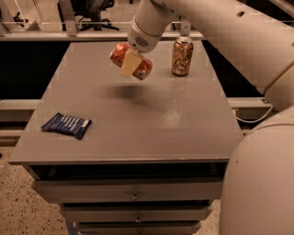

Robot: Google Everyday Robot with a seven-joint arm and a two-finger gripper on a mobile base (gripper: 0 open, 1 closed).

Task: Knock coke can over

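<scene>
- The gripper (131, 63) hangs over the table (138, 131), jaws clamped on the tilted coke can (145, 69), which is in the air.
- Next, likely: lower it and release it on its side.

High cam, down onto table (138, 124), gripper (132, 61) fingers (129, 65) on coke can (144, 69) upper-mid

Workspace of an office or laboratory kind. A grey counter (151, 133) carries a stack of drawers (134, 190) below its near edge and stands on a speckled hard floor (18, 206), visible by the near-left corner. Beyond the far edge are a pale rail (36, 36) and a swivel chair (94, 11). A cable (250, 120) lies off the right edge. The end effector (131, 64) hangs above the counter's far half, clamped around a tilted coke can (144, 69).
</scene>
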